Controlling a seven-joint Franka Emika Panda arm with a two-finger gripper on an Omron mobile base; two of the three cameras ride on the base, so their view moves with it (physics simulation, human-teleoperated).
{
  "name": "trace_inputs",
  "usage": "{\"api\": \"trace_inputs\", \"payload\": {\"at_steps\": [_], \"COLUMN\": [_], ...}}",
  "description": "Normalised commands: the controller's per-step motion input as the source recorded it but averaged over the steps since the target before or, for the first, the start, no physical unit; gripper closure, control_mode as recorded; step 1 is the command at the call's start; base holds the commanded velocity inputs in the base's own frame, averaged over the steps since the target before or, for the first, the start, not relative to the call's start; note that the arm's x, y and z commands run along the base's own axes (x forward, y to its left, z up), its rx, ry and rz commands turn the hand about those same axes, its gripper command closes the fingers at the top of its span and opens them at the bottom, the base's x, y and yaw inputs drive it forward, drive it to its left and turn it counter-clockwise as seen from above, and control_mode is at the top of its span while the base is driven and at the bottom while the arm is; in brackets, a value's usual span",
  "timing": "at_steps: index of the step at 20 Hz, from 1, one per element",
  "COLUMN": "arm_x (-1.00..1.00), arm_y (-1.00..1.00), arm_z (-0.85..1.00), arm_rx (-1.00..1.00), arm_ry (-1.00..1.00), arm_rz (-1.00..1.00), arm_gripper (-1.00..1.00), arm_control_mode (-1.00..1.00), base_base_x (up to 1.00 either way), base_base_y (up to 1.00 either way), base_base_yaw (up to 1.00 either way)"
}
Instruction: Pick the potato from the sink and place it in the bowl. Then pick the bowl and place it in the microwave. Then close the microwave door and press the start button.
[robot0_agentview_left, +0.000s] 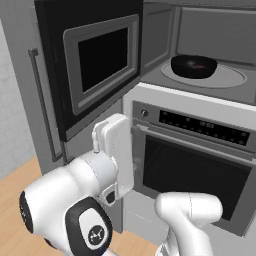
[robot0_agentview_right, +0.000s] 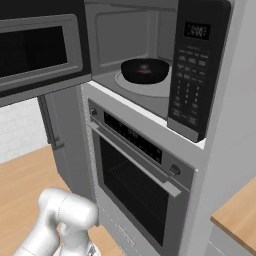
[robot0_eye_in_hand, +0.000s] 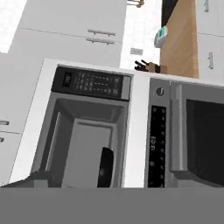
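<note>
The microwave door (robot0_agentview_left: 102, 62) stands swung wide open at the left, its dark window facing out. Below it and nearer, the gripper (robot0_agentview_left: 120, 155) hangs before the oven (robot0_agentview_left: 200, 165), jaws apart and holding nothing. Up and to the right, well apart from the gripper, the bowl (robot0_agentview_left: 194, 65) sits on the turntable inside the microwave (robot0_agentview_right: 150, 50), with the potato (robot0_agentview_right: 146, 66) showing as a reddish patch in it.
</note>
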Motion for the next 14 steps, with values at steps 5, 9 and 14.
{"api": "trace_inputs", "payload": {"at_steps": [5, 9, 14], "arm_x": [0.10, 0.41, 0.83], "arm_y": [0.80, 0.22, 0.43], "arm_z": [-0.65, -0.27, -0.46], "arm_rx": [0.00, 0.00, -0.03], "arm_ry": [-0.25, -0.03, -0.12], "arm_rz": [-0.06, -0.04, -0.08], "arm_gripper": [-1.00, -1.00, -1.00], "arm_control_mode": [-1.00, -1.00, -1.00], "base_base_x": [0.00, 0.00, 0.00], "base_base_y": [0.00, 0.00, 0.00], "base_base_yaw": [0.00, 0.00, 0.00]}}
